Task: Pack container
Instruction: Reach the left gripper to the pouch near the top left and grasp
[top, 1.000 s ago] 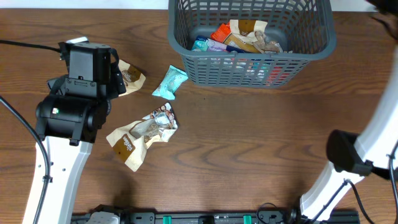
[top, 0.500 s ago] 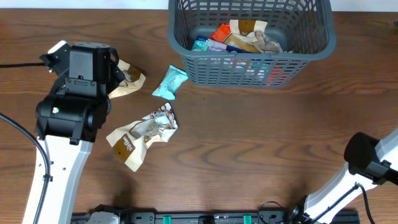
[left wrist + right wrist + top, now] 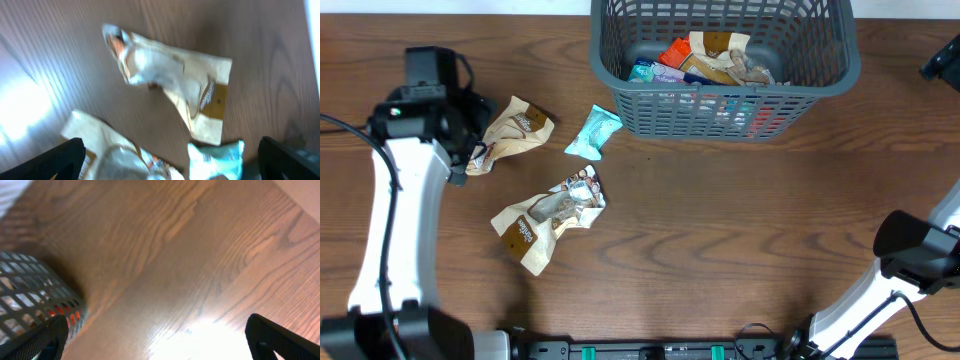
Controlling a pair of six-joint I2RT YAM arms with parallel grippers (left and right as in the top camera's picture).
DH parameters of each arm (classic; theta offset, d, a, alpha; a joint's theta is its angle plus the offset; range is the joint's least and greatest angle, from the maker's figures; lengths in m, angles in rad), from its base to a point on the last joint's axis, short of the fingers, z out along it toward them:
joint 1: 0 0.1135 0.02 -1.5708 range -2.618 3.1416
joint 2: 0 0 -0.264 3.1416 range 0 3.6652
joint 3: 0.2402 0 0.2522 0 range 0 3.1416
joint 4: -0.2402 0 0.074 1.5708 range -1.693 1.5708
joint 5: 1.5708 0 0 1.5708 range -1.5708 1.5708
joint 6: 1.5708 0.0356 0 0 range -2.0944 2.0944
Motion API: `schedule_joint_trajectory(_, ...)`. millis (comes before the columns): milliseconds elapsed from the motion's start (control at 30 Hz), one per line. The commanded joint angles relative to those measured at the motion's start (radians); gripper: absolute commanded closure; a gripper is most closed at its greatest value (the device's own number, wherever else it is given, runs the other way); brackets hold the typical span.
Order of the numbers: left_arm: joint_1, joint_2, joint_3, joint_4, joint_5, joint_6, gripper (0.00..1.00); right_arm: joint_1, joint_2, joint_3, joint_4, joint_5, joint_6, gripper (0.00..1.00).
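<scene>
The container (image 3: 724, 110), a dark grey-blue slotted basket, stands at the table's far edge with several snack packets (image 3: 705, 60) inside. Three packets lie on the wood to its left: a tan one (image 3: 518, 126), a teal one (image 3: 593, 132) and a crumpled tan and clear one (image 3: 548, 215). My left gripper (image 3: 468, 130) hangs open just left of the tan packet. From the left wrist I see the tan packet (image 3: 172, 85), the teal packet (image 3: 216, 159) and the crumpled one (image 3: 112, 155), with nothing in the gripper (image 3: 170, 165). My right gripper (image 3: 160, 342) is open over bare wood, with the container's corner (image 3: 30, 295) at its left.
The right arm's base link (image 3: 910, 255) stands at the near right. A dark part of the right arm (image 3: 942, 62) shows at the right edge. A black cable (image 3: 350, 70) runs along the far left of the table.
The left arm has come down toward the tan packet. The right arm has drawn off toward the right edge. No packet has moved.
</scene>
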Motion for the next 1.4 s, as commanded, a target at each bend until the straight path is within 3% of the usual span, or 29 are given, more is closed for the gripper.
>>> schedule_joint_trajectory(0,0.04,0.055,-0.001,0.008,0.266,0.018,0.01,-0.004,0.0,-0.027,-0.007,0.017,-0.012,0.01)
schedule_joint_trajectory(133,0.048,0.103,-0.001,0.009,0.358,0.031,0.01,-0.004,0.0,-0.046,-0.007,0.017,-0.012,0.01)
schedule_joint_trajectory(300,0.048,0.125,-0.001,0.016,0.371,-0.299,0.01,-0.004,0.0,-0.047,-0.007,0.017,-0.012,0.01)
schedule_joint_trajectory(467,0.048,0.142,-0.001,0.051,0.309,-0.423,0.01,-0.004,0.0,-0.047,-0.007,0.018,-0.012,0.01)
schedule_joint_trajectory(600,0.048,0.171,-0.001,0.05,0.239,-0.467,0.0,-0.004,0.0,-0.047,-0.007,0.018,-0.013,0.01)
schedule_joint_trajectory(967,0.048,0.293,-0.002,0.059,0.217,-0.568,0.01,-0.004,0.0,-0.047,-0.007,0.018,-0.012,0.01)
schedule_joint_trajectory(1133,0.06,0.332,-0.002,0.089,0.179,-0.57,0.2,-0.004,0.0,-0.047,-0.007,0.018,-0.012,0.01)
schedule_joint_trajectory(1167,0.063,0.339,-0.002,0.097,0.174,-0.57,0.3,-0.004,0.0,-0.047,-0.007,0.018,-0.013,0.01)
schedule_joint_trajectory(1300,0.074,0.355,-0.002,0.119,0.157,-0.57,0.94,-0.004,0.0,-0.047,-0.007,0.018,-0.012,0.01)
schedule_joint_trajectory(1367,0.075,0.367,-0.002,0.13,0.134,-0.571,0.94,-0.004,0.0,-0.047,-0.007,0.018,-0.012,0.01)
